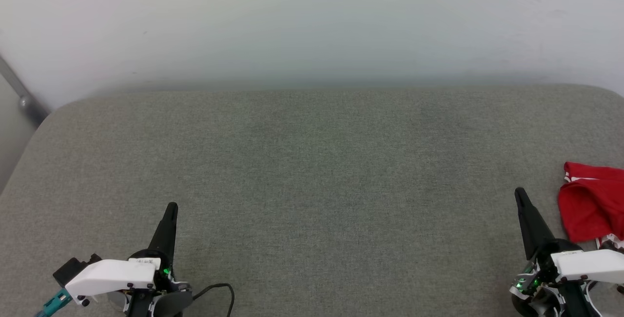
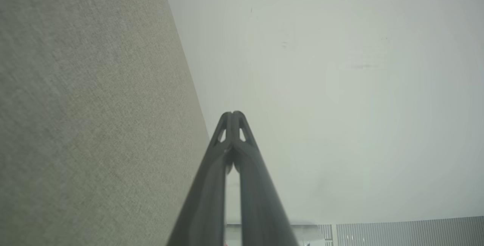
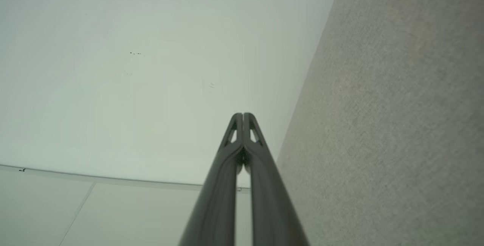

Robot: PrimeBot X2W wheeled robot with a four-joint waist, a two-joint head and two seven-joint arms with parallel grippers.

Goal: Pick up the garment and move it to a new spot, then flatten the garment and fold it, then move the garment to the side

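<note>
The garment point(image 1: 590, 209) lies bunched at the right edge of the head view on the grey padded surface point(image 1: 312, 185), just beside the right gripper point(image 1: 519, 192) at lower right, its fingers, like the left gripper's point(image 1: 171, 208) at lower left, pressed together on nothing.

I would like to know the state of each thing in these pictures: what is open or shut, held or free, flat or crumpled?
left gripper: shut, holding nothing.
right gripper: shut, holding nothing.
garment: crumpled, not held, lying on the grey surface at the robot's right, partly cut off by the picture's edge.
</note>
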